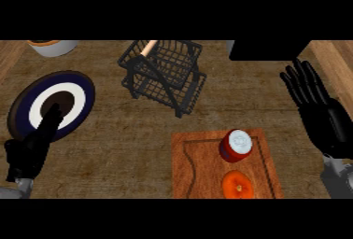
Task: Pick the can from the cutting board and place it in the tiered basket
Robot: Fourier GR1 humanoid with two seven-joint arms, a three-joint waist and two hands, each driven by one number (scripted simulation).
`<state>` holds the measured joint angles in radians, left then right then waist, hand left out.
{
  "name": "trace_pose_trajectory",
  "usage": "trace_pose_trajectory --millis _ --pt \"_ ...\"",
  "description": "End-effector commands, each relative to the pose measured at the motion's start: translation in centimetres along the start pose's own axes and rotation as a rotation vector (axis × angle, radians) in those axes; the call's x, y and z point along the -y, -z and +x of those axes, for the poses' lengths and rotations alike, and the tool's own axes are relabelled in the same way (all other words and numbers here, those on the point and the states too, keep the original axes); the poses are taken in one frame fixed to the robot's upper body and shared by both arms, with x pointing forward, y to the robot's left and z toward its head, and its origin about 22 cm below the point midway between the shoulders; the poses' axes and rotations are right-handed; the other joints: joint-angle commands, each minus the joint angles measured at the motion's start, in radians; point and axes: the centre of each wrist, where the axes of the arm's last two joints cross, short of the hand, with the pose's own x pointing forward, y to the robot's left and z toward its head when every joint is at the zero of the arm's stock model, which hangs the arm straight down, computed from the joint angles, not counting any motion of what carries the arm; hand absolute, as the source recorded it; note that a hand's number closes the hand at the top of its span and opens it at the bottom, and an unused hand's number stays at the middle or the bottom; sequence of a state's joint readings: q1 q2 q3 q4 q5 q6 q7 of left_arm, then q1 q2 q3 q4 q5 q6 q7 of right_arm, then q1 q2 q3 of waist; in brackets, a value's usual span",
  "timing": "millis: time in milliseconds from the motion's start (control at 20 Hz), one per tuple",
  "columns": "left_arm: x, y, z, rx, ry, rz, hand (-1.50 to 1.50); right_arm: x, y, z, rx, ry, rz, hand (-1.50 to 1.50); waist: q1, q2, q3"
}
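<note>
Counter top fills my head view, brown and mottled. On it, low and right of centre, I see the wooden cutting board (189, 163), and the can (236, 145) stands on the board's upper right part, red-sided with a pale lid facing up at me. Just below the can, also on the board, lies an orange fruit (237, 184); the two are near each other but I see a strip of wood between them.

Up and left of the board sits the tiered basket (165, 74), black wire, tilted in my view, with a pale stick-like handle at its top. It is well apart from the can.

My right hand (324, 116) shows at the view's right edge, fingers straight and spread, pointing up the frame, holding nothing. It is off to the right of the board, not touching the can.

My left hand (31, 149) comes in at the lower left, fingers straight and together, holding nothing, their tips lying over a round plate (79, 86) with a dark blue rim, white ring and dark centre.

At the top left corner I see part of a pale bowl (55, 48) with something orange-brown inside. A dark block (269, 49) sits at the top right.
</note>
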<state>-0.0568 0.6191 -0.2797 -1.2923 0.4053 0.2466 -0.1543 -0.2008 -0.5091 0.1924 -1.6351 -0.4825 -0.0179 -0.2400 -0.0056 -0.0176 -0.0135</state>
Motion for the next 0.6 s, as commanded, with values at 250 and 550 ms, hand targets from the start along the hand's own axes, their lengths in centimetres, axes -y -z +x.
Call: trace_pose_trajectory --millis 250,550 --pt "5.3 -2.3 -2.5 -0.119 -0.088 0.086 0.0 5.3 -0.1 4.6 0.04 -0.419 -0.497 1.5 -0.028 0.004 0.009" --pt "8.4 -4.3 -4.0 -0.16 -0.14 0.071 0.0 4.7 -7.2 -1.2 -0.151 -0.304 -1.154 -1.5 -0.055 0.005 0.012"
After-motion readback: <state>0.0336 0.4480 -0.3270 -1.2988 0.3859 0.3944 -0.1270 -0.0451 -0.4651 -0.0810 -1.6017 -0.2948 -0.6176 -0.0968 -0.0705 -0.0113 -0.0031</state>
